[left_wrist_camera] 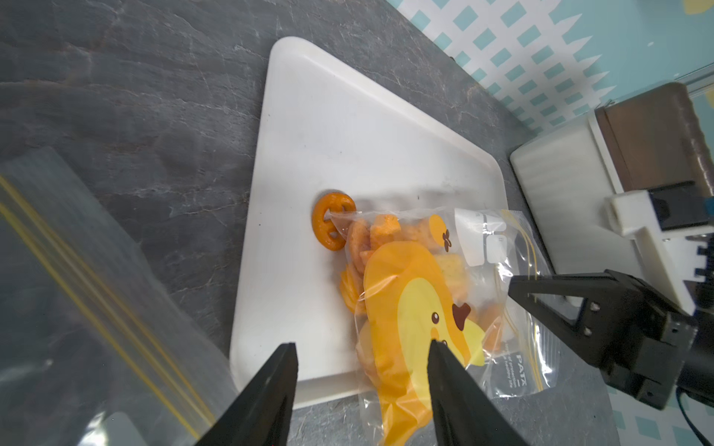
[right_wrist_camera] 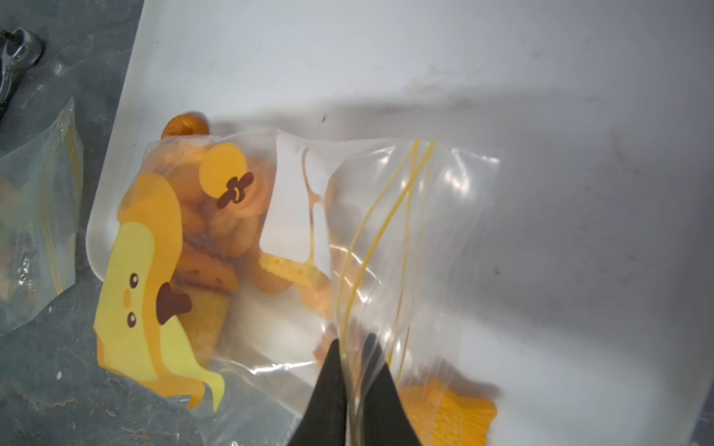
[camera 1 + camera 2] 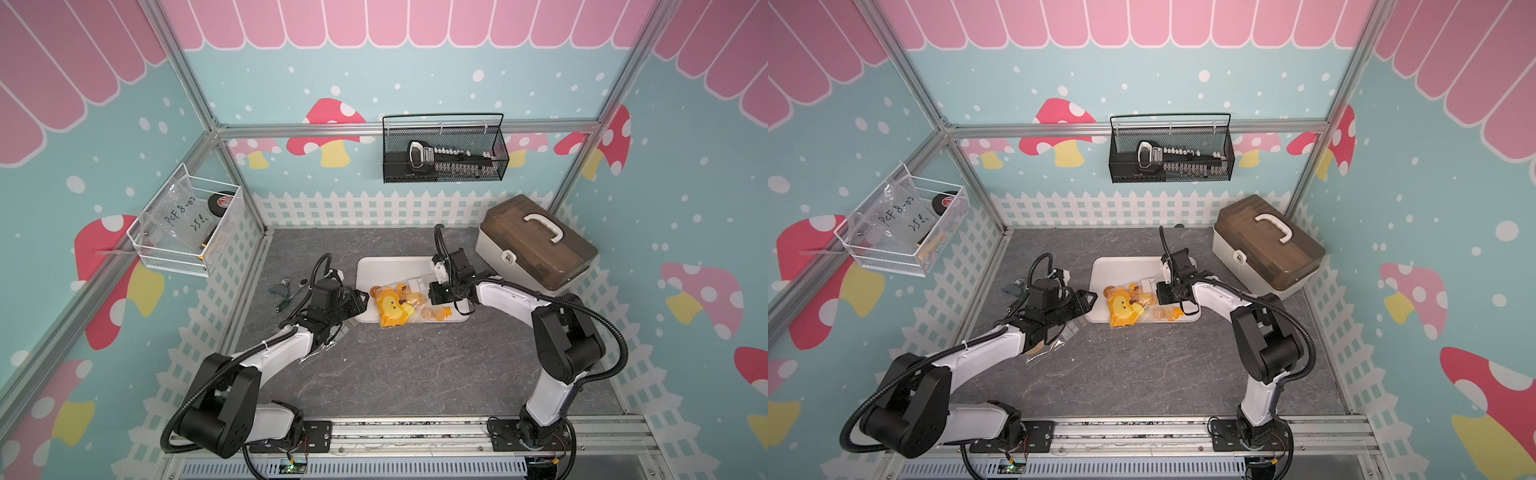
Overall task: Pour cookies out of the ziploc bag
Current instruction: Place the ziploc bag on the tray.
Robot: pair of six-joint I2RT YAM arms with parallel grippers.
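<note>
Grey marbled tabletop [image 3: 415, 374] carries a white rectangular plastic tray [image 3: 399, 266]. In both top views the clear ziploc bag with yellow cartoon print [image 3: 392, 309] lies across the tray's near edge. Most of the small golden-orange cookies [image 3: 432, 312] are inside and a few lie loose beside it.

Left wrist view: left gripper [image 1: 362, 344] hovers with jaws apart, empty.

Right wrist view: right gripper [image 2: 353, 359] has jaws nearly together on the zip-edge film, apparently pinching; blur prevents certainty.

Hazard: the thin film may slip. The bag overhangs the tray, so cookies could spill onto the tabletop.
</note>
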